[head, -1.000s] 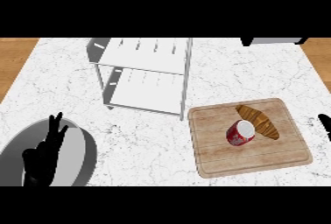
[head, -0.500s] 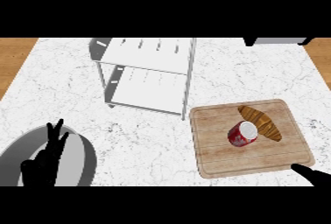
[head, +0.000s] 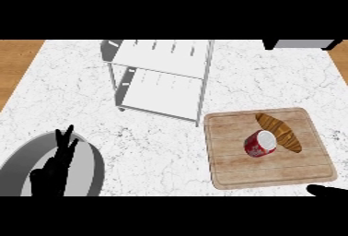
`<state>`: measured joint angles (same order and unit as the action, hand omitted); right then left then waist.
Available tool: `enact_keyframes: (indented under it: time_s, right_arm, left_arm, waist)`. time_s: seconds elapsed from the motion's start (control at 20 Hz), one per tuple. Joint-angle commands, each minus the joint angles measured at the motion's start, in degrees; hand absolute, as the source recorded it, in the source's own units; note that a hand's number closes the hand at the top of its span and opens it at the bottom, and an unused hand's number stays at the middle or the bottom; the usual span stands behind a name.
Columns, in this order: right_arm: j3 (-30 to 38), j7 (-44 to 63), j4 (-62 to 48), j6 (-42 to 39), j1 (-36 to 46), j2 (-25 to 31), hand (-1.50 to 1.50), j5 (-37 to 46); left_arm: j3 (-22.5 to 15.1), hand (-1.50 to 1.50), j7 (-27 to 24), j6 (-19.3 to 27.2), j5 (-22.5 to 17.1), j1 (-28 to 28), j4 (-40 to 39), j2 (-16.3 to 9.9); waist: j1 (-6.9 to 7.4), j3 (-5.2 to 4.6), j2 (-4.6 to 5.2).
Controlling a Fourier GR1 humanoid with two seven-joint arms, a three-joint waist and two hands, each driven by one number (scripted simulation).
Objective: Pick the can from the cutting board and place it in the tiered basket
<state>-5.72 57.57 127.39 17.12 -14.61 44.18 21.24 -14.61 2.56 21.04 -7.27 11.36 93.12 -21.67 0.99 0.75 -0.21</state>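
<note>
Can stands upright on the cutting board, touching the croissant, so it needs a sideways grasp. Nearest, the right robot hand barely peeks in, fingers impossible to judge. The left robot hand rests open and empty over a grey plate. Farther back on the desk waits the 2-tier basket.

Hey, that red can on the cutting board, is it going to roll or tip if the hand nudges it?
The can appears upright, so a nudge would probably slide or tip it rather than roll it. The croissant touches it on one side and may block sliding that way. It looks rigid and smooth, so fingers might slip. The cutting board is flat, with only a slight rim.
</note>
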Motion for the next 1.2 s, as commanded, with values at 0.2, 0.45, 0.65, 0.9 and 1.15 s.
enact_keyframes:
  time_s: [0.2, 0.45, 0.65, 0.9, 1.15]
  right_arm:
    - [-10.8, 17.9, -0.7, -7.2, 11.0, -3.3, -1.50, 13.0]
    - [-14.2, 19.8, -6.9, -11.9, 12.0, -5.5, -1.50, 14.8]
    - [-16.3, 23.1, -10.4, -16.4, 17.1, -8.2, -1.50, 15.2]
    - [-18.9, 25.2, -15.0, -18.3, 22.2, -15.2, -1.50, 17.1]
    - [-18.4, 24.3, -19.9, -20.4, 25.1, -20.1, -1.50, 18.2]
  left_arm:
    - [-2.8, 0.00, 1.1, 0.3, 0.2, -4.1, -5.6, 4.8]
    - [-3.5, 0.00, 0.6, 0.5, -0.4, -0.5, -2.5, 4.4]
    - [-3.8, 0.00, 1.1, 1.1, 0.3, -2.4, -3.5, 4.6]
    - [-3.2, 0.00, 0.5, 1.1, 0.0, -1.6, -3.6, 3.9]
    - [-3.3, 0.00, 0.2, 0.8, -0.5, -2.1, -5.5, 4.4]
  waist:
    - [0.06, -1.06, 0.78]
    - [0.15, -1.05, 0.72]
    - [0.23, -1.11, 0.95]
    - [0.16, -0.99, 0.65]
    - [-0.73, -0.97, 0.57]
